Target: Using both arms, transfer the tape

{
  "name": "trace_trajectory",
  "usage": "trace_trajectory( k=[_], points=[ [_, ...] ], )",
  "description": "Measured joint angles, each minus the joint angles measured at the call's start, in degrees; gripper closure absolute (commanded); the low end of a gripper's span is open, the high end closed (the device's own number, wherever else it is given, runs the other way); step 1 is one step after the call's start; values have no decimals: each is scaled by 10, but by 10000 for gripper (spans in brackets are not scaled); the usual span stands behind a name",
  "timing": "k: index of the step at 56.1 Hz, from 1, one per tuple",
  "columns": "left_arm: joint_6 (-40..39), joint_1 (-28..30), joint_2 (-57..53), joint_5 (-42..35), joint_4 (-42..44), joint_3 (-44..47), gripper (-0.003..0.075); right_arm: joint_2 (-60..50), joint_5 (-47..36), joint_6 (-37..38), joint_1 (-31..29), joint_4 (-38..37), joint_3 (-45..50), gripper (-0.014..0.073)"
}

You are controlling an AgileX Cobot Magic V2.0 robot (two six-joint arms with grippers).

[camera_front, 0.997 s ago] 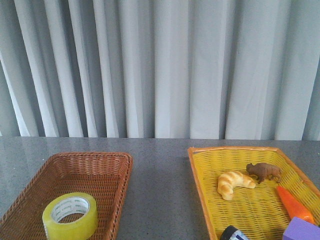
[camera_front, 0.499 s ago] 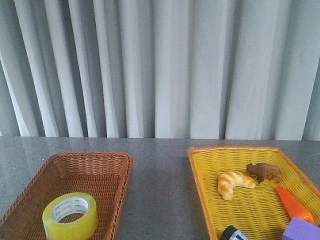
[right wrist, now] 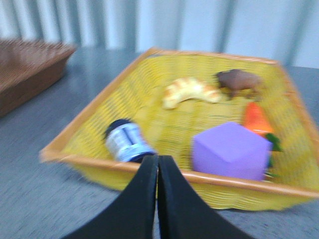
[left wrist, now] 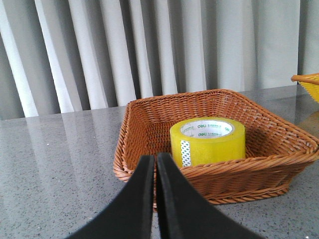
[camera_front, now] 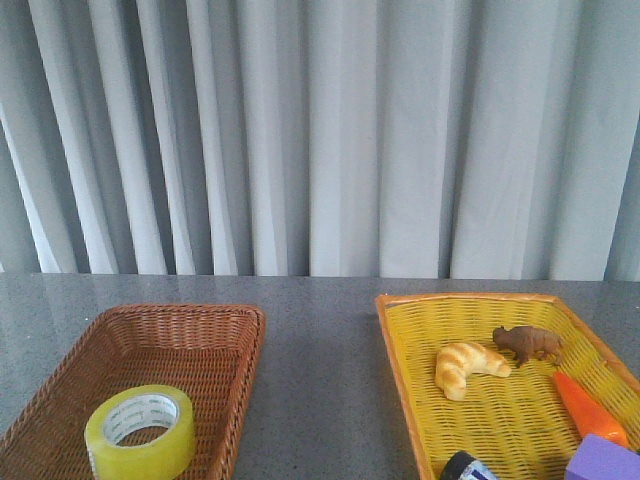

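Treat the transfer as already done. You find the wide roll of translucent yellow packing tape [camera_front: 140,431] with its white printed core lying flat, core opening upward, in the near part of the brown woven wicker basket [camera_front: 215,330] on the left of the grey speckled table [camera_front: 315,380]. Nothing touches the roll. The left gripper [left wrist: 152,162] hangs outside the basket's near rim, short of the roll, with its black jaws pressed together and nothing between them. The right gripper [right wrist: 156,160] is likewise closed and empty, positioned just outside the near rim of the yellow woven tray [camera_front: 400,385] on the right. That tray holds a croissant [camera_front: 468,367], a brown animal figure [camera_front: 527,343], an orange carrot [camera_front: 588,405], a purple block [camera_front: 603,460] and a dark round object with a white label [camera_front: 468,467]. Neither arm appears in the front view. No steps remain, by this reading: the roll lies released in the brown basket.
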Motion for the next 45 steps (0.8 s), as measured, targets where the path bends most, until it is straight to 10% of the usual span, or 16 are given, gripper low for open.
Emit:
trace_trajectory(
  k=[30, 45],
  points=[
    [0, 0, 0, 0, 0, 0, 727, -141, -40, 465, -93, -353, 128, 598],
    [0, 0, 0, 0, 0, 0, 727, -141, -40, 507, -93, -355, 128, 598]
  ],
)
